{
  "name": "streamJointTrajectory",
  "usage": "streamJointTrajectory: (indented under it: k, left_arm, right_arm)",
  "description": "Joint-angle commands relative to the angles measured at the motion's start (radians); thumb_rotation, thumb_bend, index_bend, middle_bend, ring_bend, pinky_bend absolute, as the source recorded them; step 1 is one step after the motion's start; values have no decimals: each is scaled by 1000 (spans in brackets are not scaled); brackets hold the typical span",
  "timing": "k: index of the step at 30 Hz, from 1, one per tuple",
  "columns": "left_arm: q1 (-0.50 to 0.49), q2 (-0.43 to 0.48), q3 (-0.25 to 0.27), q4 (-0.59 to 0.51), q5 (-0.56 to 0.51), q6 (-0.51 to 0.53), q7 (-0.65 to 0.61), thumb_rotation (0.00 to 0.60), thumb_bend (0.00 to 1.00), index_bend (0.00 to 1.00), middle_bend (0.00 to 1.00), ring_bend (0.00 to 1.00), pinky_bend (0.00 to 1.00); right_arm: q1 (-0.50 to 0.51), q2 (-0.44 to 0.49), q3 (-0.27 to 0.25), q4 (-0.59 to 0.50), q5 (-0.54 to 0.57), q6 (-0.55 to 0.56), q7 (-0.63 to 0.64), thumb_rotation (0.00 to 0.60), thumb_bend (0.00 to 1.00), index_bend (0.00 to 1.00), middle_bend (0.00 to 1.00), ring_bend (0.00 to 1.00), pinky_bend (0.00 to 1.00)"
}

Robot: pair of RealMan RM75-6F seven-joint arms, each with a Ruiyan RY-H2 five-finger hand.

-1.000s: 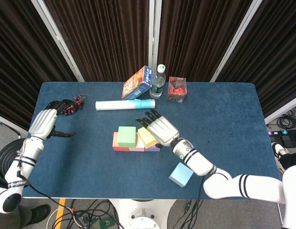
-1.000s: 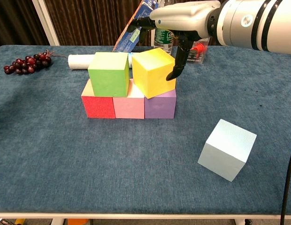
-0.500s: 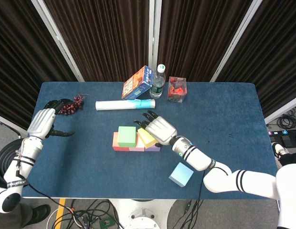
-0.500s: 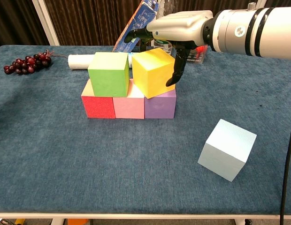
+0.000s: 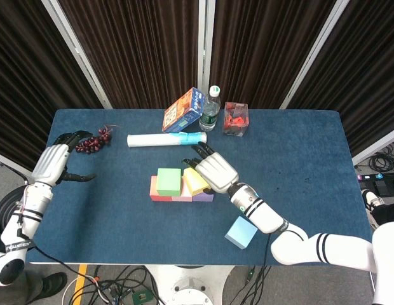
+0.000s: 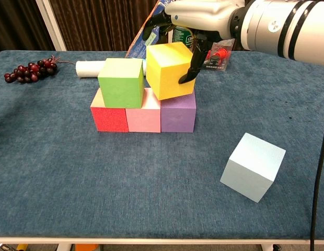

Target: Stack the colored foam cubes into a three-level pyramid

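On the blue table (image 5: 311,165), red (image 6: 108,118), pink (image 6: 143,118) and purple (image 6: 178,115) cubes form a row. A green cube (image 6: 120,82) sits on top, over the red and pink ones. My right hand (image 6: 199,14) grips a yellow cube (image 6: 169,71) from the right, thumb on its right face. The cube is tilted just above the pink and purple ones, beside the green one. The head view shows this hand (image 5: 217,171) covering part of the yellow cube (image 5: 195,181). A light blue cube (image 6: 253,166) lies alone at the front right. My left hand (image 5: 53,162) hovers empty at the table's left edge.
Dark grapes (image 6: 29,70) lie at the back left. A white roll (image 5: 165,139), a blue box (image 5: 183,110), a bottle (image 5: 210,109) and a clear tub of red pieces (image 5: 235,118) stand along the back behind the stack.
The yellow cube has risen a little and tilted in my right hand's grip, shifting slightly toward the green cube. My left hand has drifted a little to the left.
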Motion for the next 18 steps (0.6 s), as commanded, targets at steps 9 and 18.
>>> streamJointTrajectory:
  k: [9, 18]
  left_arm:
    - [5, 0, 2, 3, 19, 3, -16, 600, 61, 166, 122, 159, 86]
    - [9, -1, 2, 6, 27, 7, -25, 600, 61, 166, 122, 159, 86]
  right_arm:
    - [4, -46, 23, -162, 343, 189, -307, 600, 82, 199, 465, 59, 0]
    - [42, -110, 52, -177, 453, 264, -392, 600, 66, 198, 466, 59, 0]
